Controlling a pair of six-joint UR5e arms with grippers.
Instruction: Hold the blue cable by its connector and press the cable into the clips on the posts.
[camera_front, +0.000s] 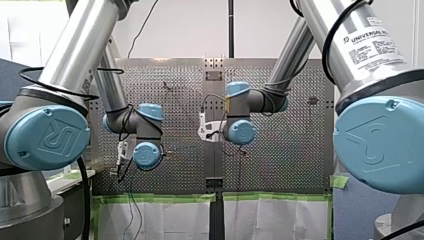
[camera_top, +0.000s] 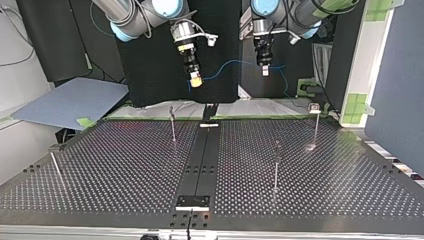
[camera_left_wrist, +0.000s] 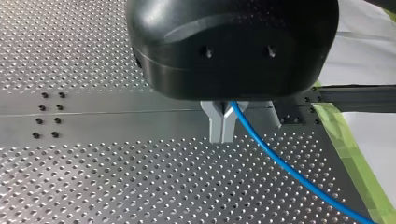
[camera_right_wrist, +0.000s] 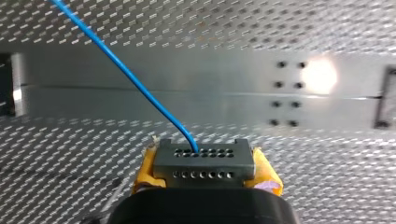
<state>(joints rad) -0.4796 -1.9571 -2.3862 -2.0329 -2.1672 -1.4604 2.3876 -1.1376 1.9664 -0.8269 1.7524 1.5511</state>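
Right pincer (camera_right_wrist: 205, 173) clamped on connector (camera_right_wrist: 204, 158), yellow pads (camera_right_wrist: 147, 171) either side. Left pincer (camera_left_wrist: 222, 127) closed narrow on blue cable (camera_left_wrist: 280, 163). Cable aloft over arm-side edge of surface (camera_top: 125, 165), clear of posts (camera_top: 173, 125). Judged light, limp, slippery; grip connector, not strand.

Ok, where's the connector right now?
In the right wrist view, the connector sits clamped between my right gripper's yellow pads, above the table, blue cable leaving it.

arms (camera_front: 80, 45): silver tubes, light-blue joint caps (camera_front: 47, 137), black cables (camera_front: 86, 200) | left gripper (camera_left_wrist: 222, 135): black, metal fingers (camera_left_wrist: 215, 128) | right gripper (camera_right_wrist: 205, 163): yellow pads (camera_right_wrist: 145, 171)
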